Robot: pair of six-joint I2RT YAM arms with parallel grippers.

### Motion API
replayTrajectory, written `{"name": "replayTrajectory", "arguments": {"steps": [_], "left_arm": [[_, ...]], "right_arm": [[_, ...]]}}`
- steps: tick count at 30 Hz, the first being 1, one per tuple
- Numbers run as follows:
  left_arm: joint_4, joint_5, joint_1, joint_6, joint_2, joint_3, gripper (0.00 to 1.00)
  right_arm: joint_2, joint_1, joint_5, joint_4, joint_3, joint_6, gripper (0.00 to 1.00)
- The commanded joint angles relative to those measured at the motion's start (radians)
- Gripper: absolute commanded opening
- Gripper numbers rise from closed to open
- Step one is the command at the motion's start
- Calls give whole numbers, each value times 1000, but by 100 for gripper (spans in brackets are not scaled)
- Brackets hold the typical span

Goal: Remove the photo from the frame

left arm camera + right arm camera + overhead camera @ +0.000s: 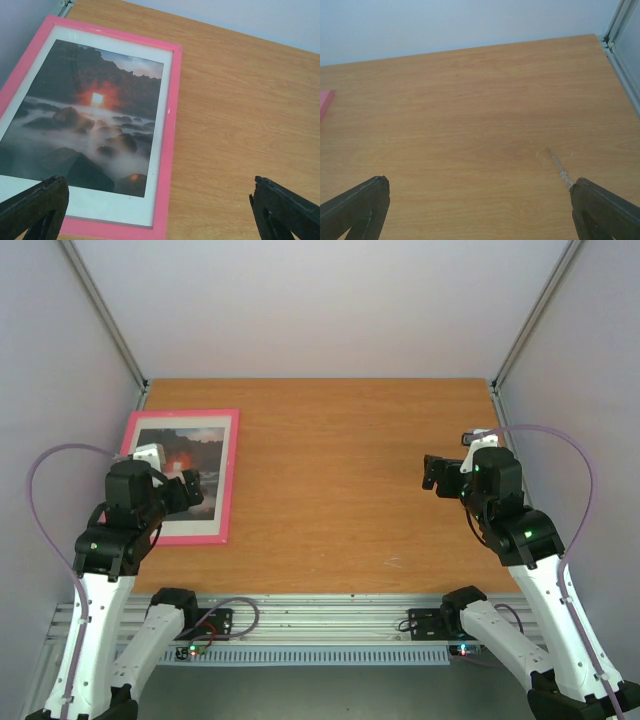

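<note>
Photo sits inside the frame, face up behind a white border, with a red-orange glow among dark shapes and pale mist below. The frame is thin, bright pink, and lies flat on the wooden table.

Nearest the camera, below the frame's near edge, a ribbed metal rail runs along the table front, with both arm bases bolted to it.

The left gripper hangs over the near half of the frame. In its wrist view the fingers stand wide apart: one is above the frame's white border and the other is above bare wood to the right of the frame. Nothing is held between them, and they appear to be clear of the glass.

The right gripper hangs well to the right of the frame, over bare wood. Its fingers are also spread wide and hold nothing. In the right wrist view, a short pale scuff marks the table by the right-hand finger, and a small pink corner of the frame shows at the left edge.

Farther back, the frame's long sides run away from the arms at a slight tilt. Its far left corner lies close to the table's far left corner. White walls rise beyond and beside the frame.
</note>
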Motion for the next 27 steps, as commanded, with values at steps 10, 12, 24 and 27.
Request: {"name": "replayTrajectory", "arguments": {"steps": [10,12,24,27], "left_arm": [[50,-11,-3,9,29,-8,99],[47,-17,-3,0,53,-6,99],[65,74,-3,-39,377,45,99],[67,74,-3,-18,495,81,99]], "right_arm": [[-23,8,-5,25,-19,23,98],[-25,8,-15,25,-29,19,99],[-57,7,-90,45,-103,19,98],[-66,7,-98,51,-122,21,98]]}}
